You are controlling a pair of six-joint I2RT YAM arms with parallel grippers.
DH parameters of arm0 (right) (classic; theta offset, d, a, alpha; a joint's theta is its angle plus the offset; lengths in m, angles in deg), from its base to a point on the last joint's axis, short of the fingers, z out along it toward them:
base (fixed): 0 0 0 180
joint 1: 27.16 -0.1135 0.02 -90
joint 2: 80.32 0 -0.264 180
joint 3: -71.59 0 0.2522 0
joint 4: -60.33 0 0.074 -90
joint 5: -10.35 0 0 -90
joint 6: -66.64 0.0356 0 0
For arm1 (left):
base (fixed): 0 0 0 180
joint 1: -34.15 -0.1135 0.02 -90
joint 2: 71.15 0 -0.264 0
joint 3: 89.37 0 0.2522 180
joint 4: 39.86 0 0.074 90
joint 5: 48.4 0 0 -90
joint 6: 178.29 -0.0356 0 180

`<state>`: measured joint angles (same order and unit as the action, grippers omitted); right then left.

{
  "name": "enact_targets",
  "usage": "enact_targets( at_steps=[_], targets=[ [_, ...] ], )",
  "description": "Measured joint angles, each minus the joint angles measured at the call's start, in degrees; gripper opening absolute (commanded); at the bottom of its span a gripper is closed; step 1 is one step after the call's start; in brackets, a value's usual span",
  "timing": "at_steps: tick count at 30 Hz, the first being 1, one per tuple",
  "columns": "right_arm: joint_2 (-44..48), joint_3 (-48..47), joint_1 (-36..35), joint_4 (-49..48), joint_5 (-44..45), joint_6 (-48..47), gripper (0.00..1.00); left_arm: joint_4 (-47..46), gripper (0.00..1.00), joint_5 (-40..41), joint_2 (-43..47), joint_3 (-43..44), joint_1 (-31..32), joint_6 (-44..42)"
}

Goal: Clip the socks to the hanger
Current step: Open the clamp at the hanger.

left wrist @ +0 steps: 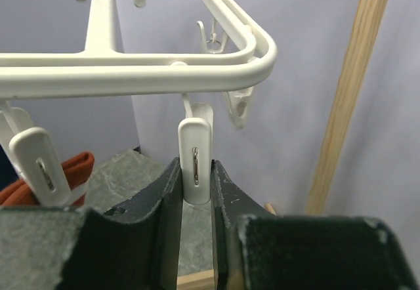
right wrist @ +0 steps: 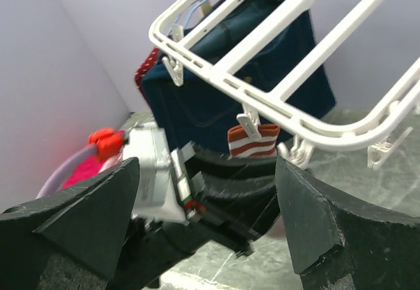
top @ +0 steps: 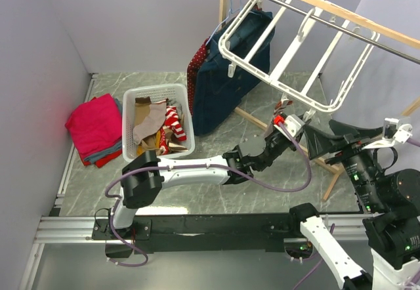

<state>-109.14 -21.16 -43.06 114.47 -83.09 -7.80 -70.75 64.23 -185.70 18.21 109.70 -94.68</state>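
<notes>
The white hanger (top: pixel 289 47) hangs tilted from a rod at the upper right. My left gripper (top: pixel 287 124) reaches up under its near corner. In the left wrist view its gripper (left wrist: pixel 195 175) has the jaws closed against both sides of a dangling white clip (left wrist: pixel 195 155). A red-and-white striped sock (right wrist: pixel 254 140) hangs from a neighbouring clip; it also shows in the left wrist view (left wrist: pixel 69 170). My right gripper (top: pixel 315 136) is wide open and empty just right of the left gripper; in its own view (right wrist: pixel 207 172) the left wrist fills the gap. More socks (top: pixel 152 123) lie in the basket.
A white basket (top: pixel 131 147) stands left of centre on the marble floor. Folded pink cloth (top: pixel 94 127) lies at the far left. A navy garment (top: pixel 230 73) hangs on a light-blue hanger behind. A wooden rack leg (left wrist: pixel 348 100) stands close on the right.
</notes>
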Motion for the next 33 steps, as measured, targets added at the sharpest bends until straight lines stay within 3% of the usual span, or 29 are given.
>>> enact_targets(
  at_steps=[16,33],
  targets=[
    [-10.3,-2.0,-0.2,2.1,0.5,-2.0,0.78,0.6,0.12,-7.3,7.9,-5.5,-0.4,2.2],
    [-17.0,-8.1,0.9,7.6,-0.9,-2.5,0.76,3.7,0.12,-9.4,8.7,-5.5,-1.9,6.1]
  ],
)
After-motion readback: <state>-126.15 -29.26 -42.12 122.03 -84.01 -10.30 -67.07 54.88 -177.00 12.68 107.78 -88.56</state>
